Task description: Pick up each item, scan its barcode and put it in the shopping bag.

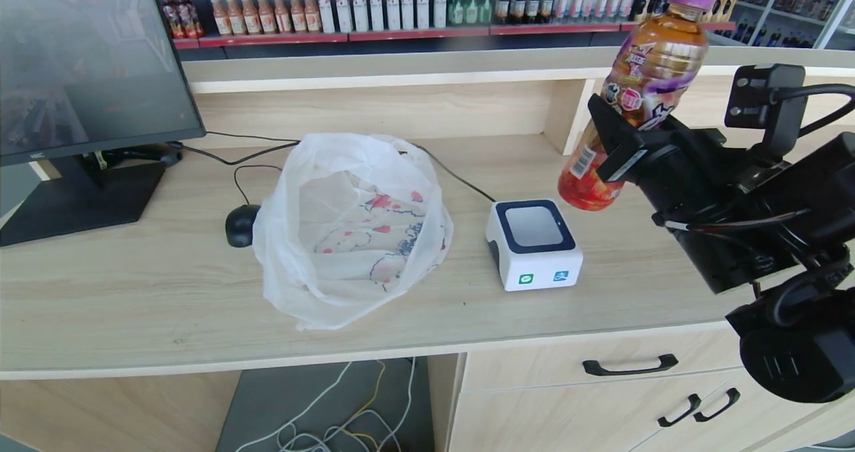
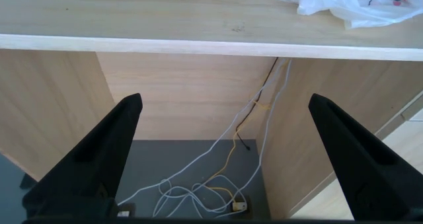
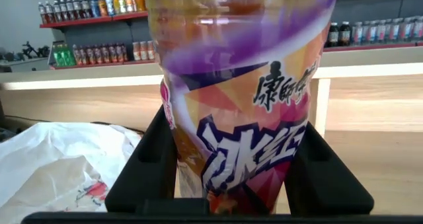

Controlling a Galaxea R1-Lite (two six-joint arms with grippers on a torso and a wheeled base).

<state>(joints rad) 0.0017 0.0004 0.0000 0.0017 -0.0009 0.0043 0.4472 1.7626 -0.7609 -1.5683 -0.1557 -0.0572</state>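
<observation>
An amber drink bottle (image 1: 634,98) with a purple cap and a colourful label hangs tilted above the counter, right of the scanner. My right gripper (image 1: 618,141) is shut on its lower body; the barcode faces down-left. Up close, the bottle (image 3: 244,105) sits between the two black fingers (image 3: 142,171). The white scanner (image 1: 533,242) with a dark-framed window stands on the counter, below and left of the bottle. A white plastic shopping bag (image 1: 351,228) stands open left of the scanner. My left gripper (image 2: 225,158) is open below the counter edge, with nothing between its fingers.
A monitor (image 1: 87,65) on a black stand occupies the counter's left back. A black mouse (image 1: 240,225) lies beside the bag, with cables running behind. Cables (image 2: 218,178) lie on the floor under the counter. Drawers (image 1: 628,368) sit below at right. Shelves of bottles (image 1: 401,8) line the back.
</observation>
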